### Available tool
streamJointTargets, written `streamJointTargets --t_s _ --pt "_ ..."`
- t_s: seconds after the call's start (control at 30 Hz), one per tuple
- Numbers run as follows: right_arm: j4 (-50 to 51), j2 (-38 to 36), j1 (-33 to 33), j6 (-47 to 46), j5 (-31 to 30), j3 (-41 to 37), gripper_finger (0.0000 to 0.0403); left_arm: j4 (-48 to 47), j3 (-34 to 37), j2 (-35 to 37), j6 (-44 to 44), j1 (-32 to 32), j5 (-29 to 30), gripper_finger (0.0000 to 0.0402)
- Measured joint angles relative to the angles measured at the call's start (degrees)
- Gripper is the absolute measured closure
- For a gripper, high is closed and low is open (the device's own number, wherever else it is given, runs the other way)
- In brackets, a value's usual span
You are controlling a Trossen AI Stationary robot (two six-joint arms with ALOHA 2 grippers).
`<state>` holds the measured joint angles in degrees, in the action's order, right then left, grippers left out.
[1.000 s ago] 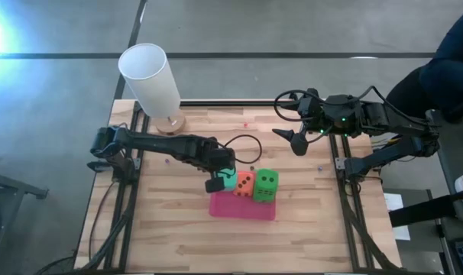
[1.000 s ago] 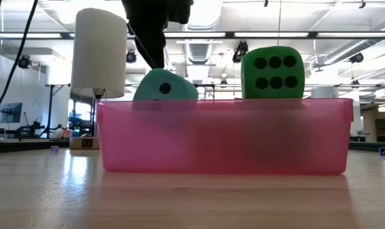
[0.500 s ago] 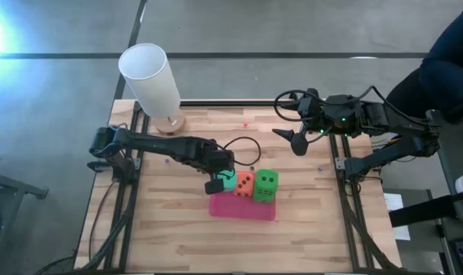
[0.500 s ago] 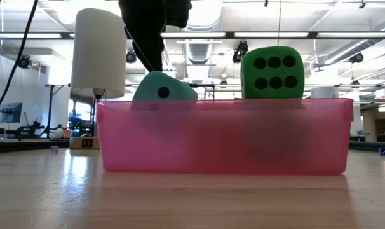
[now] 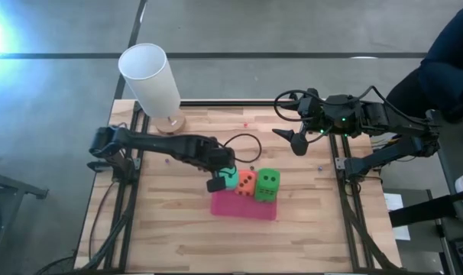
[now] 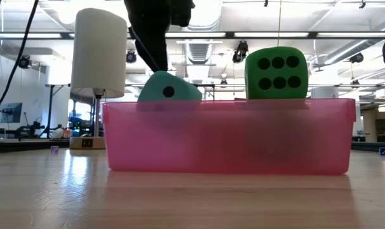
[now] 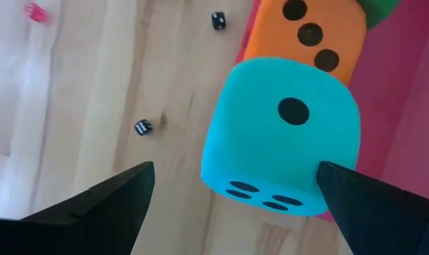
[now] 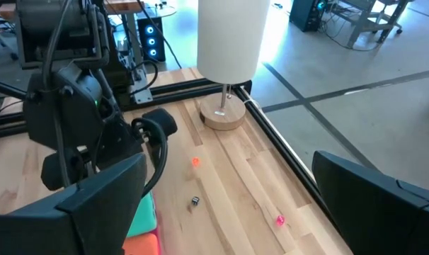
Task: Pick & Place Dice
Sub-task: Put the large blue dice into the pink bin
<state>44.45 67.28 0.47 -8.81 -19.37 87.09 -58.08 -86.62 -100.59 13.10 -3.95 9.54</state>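
Left gripper (image 7: 232, 188) spread open around soft teal cube die (image 7: 282, 138), touching orange die (image 7: 306, 35), right gripper (image 5: 296, 142) open, idle, no legible writing

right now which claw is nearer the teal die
Left. The left claw is open around the teal die; the right claw waits far off by the table's back right edge.

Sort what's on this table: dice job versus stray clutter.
Job:
teal die
orange die
green die
pink tray
left gripper, fingers open

Stray:
white lamp
tiny black dice
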Motion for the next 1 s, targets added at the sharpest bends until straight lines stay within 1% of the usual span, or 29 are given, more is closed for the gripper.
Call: streamJointTargets --t_s 0.13,0.3,0.4,0.7,1.0 --pt "0.0 -0.01 0.0 -0.01 -0.01 0.0 0.0003 -0.35 -0.31 1.2 0.01 0.03 -0.1 0.0002" --pt "0.0 -0.02 0.0 -0.03 0.0 0.0 0.0003 -0.62 -0.21 1.44 -2.99 -0.03 -3.16 0.0005" --pt "0.0 0.01 0.0 -0.01 0.02 0.0 0.0003 -0.6 0.9 1.44 -5.32 -0.08 -3.25 0.0008" --pt "0.0 -0.01 0.0 -0.02 -0.01 0.0 0.0003 -1.68 1.89 1.42 -5.38 0.18 -1.23 0.0011" --pt "0.0 -0.02 0.0 -0.05 0.02 0.0 0.0003 3.86 6.35 1.81 -5.28 0.14 -1.13 0.0016"
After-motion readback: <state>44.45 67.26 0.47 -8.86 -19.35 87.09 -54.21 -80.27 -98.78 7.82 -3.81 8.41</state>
